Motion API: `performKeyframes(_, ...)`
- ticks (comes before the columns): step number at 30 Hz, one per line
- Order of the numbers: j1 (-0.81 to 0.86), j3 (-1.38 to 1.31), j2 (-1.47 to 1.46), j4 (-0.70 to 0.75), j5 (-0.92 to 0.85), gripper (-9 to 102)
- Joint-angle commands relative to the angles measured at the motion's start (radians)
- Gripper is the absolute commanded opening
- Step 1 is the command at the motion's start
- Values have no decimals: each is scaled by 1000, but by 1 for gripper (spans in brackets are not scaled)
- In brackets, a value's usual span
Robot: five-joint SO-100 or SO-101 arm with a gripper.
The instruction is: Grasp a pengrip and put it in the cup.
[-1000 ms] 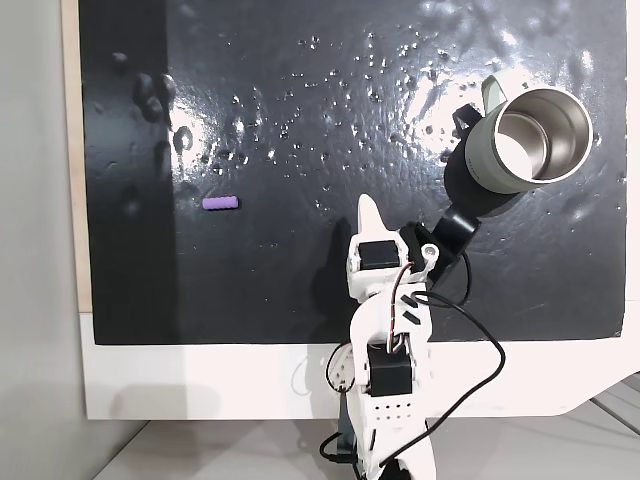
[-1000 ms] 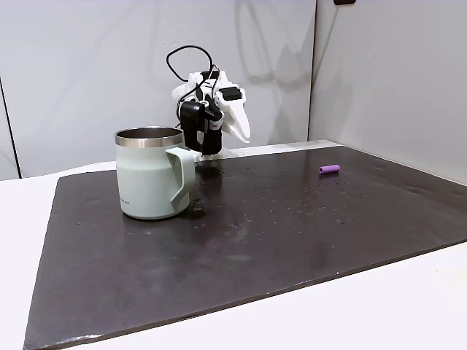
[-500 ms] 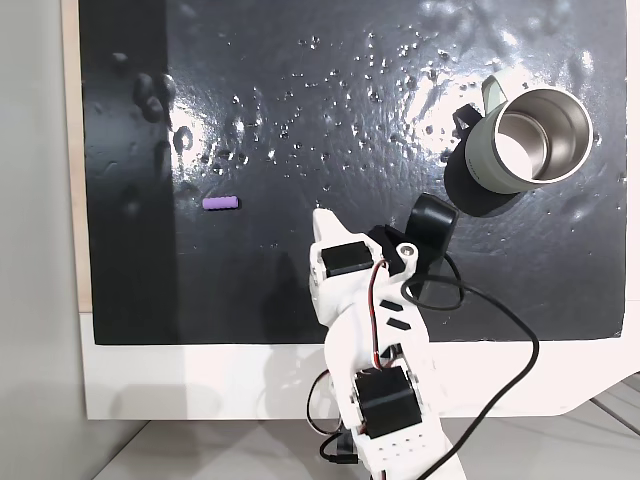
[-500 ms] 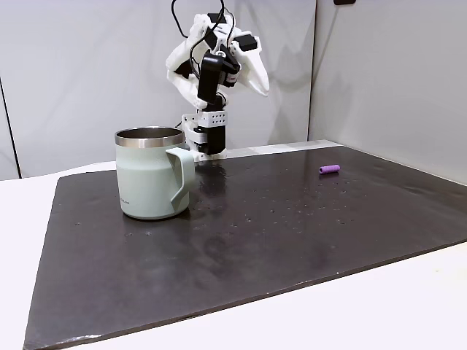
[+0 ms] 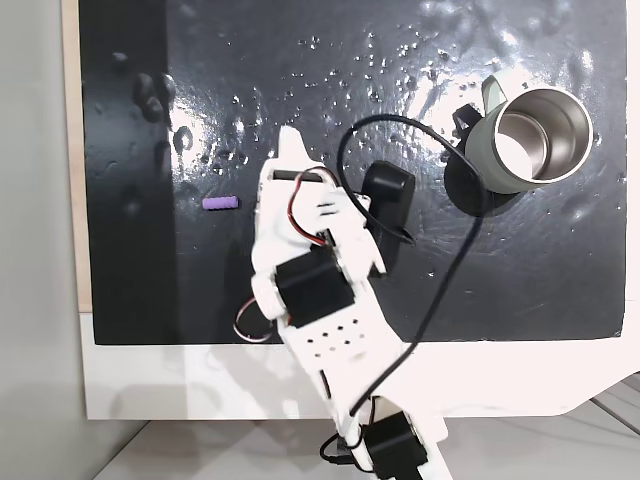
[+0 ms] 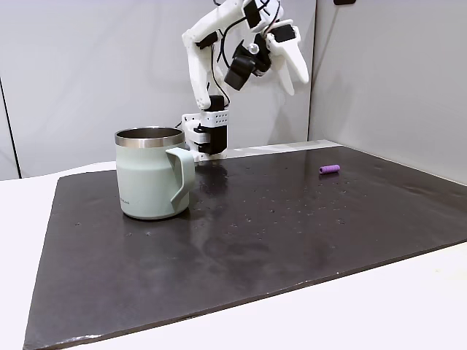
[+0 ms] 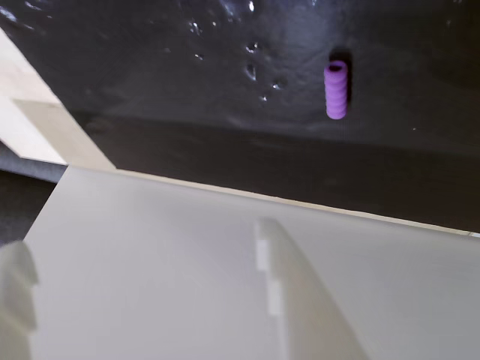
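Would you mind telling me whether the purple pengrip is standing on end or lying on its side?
Lying on its side. The pengrip rests lengthwise on the dark mat, apart from the cup.

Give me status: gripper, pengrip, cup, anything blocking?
Gripper raised high above the mat, holding nothing; open. Pengrip lying flat on the mat, untouched. Cup upright, far side of the mat. Nothing between gripper and pengrip.

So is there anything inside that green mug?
The cup looks empty: bare shiny steel wall and floor. The handle-side inner wall is hidden behind the rim. The pengrip lies on the mat.
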Motion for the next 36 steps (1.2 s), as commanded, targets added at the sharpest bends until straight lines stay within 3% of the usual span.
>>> performKeyframes(1,-32,-112,-95,8,23,30)
performKeyframes(22,-230,-296,-565,-63,184,32)
performKeyframes(36,-244,-393,-819,-75,239,32)
